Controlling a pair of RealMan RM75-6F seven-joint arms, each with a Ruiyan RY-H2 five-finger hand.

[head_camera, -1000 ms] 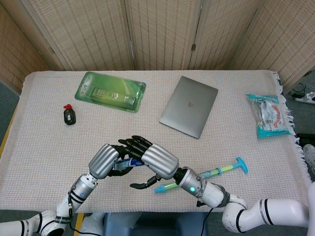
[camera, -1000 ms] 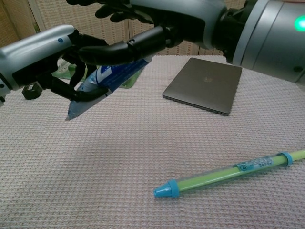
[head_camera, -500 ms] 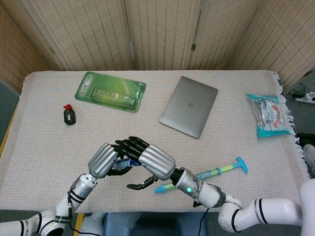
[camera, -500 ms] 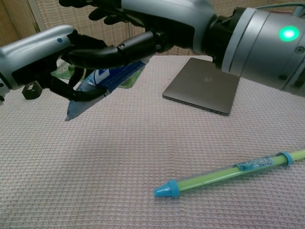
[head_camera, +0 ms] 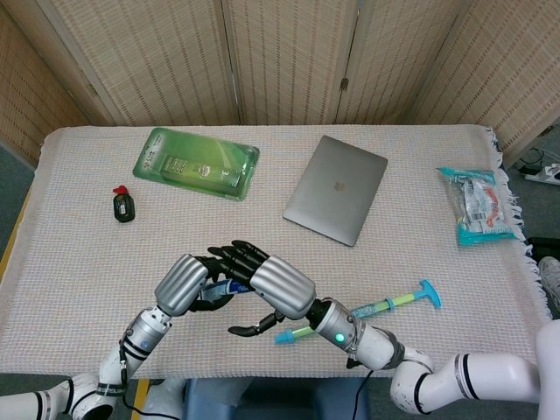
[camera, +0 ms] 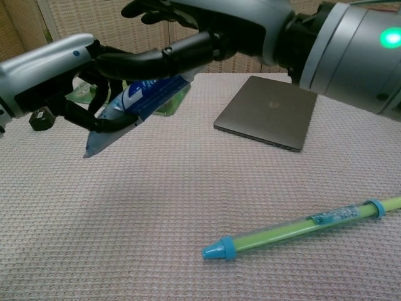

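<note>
Woven cloth covers the bench (head_camera: 79,262). Left robot hand (camera: 59,75) holds a blue-white tube (camera: 135,103); the right robot hand (camera: 207,34) spreads just above it. Bare cloth lies below.

- The laptop (head_camera: 336,188) lies flat at mid worktop (head_camera: 79,262); bare cloth runs from its near edge down toward the green-and-blue syringe toy (head_camera: 363,311)
- Left of the laptop, the green package (head_camera: 196,163) and small black bottle (head_camera: 123,206) are low obstacles with open cloth between them
- Right of the laptop, a teal packet (head_camera: 477,206) sits by the worktop edge, a wide free strip between
- Near-left of the laptop, the left robot hand (head_camera: 188,284) and right robot hand (head_camera: 276,287) crowd together around a blue tube (camera: 135,103), closing that passage
</note>
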